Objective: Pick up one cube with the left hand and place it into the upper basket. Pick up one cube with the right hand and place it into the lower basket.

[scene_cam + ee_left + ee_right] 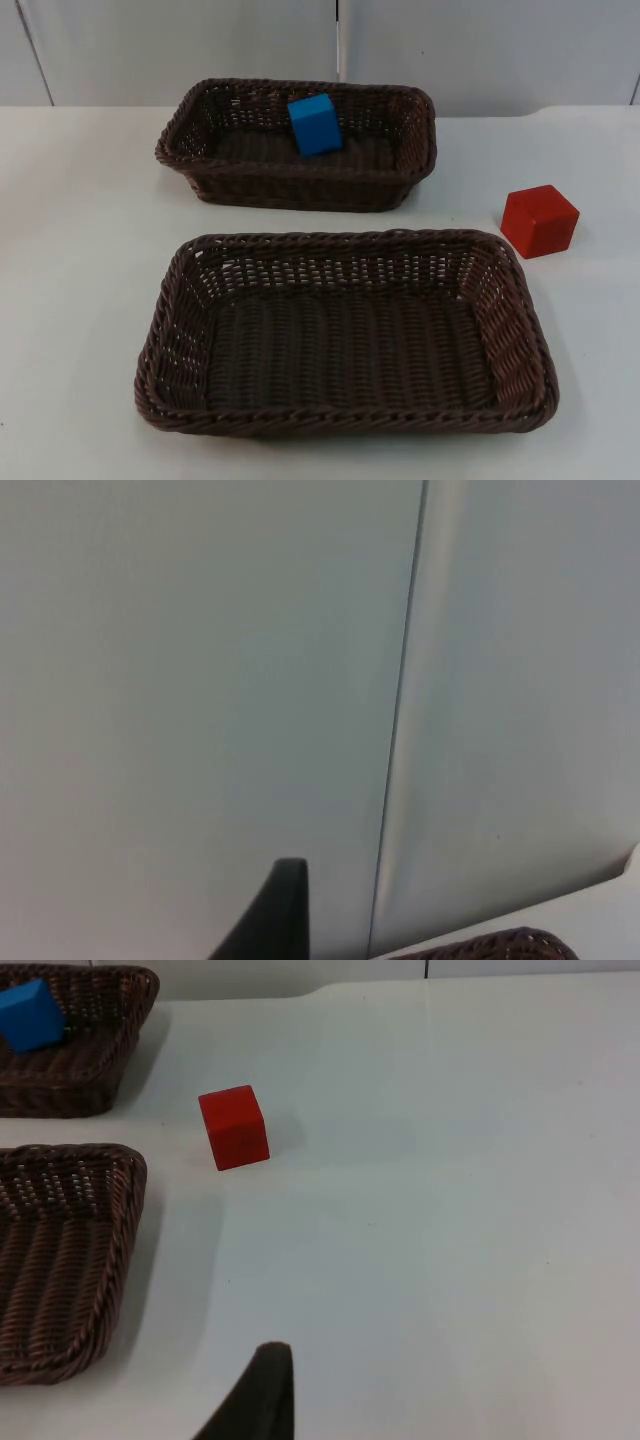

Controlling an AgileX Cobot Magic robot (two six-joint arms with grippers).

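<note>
A blue cube (pixel 316 124) leans against the back wall inside the upper basket (pixel 300 188), a dark brown wicker tray. The lower basket (pixel 340 240), larger and of the same weave, holds nothing. A red cube (pixel 539 221) stands on the white table just right of the lower basket's far right corner. My right gripper (pixel 262 1395) hovers over the table some way short of the red cube (pixel 234 1127), with the lower basket (pixel 60 1250) beside it. My left gripper (pixel 285 920) is raised and faces the partition wall, a bit of basket rim (pixel 510 946) beneath it.
The grey partition wall (pixel 200 50) closes off the table behind the upper basket. White table top (pixel 80 230) lies open to the left of both baskets and around the red cube on the right.
</note>
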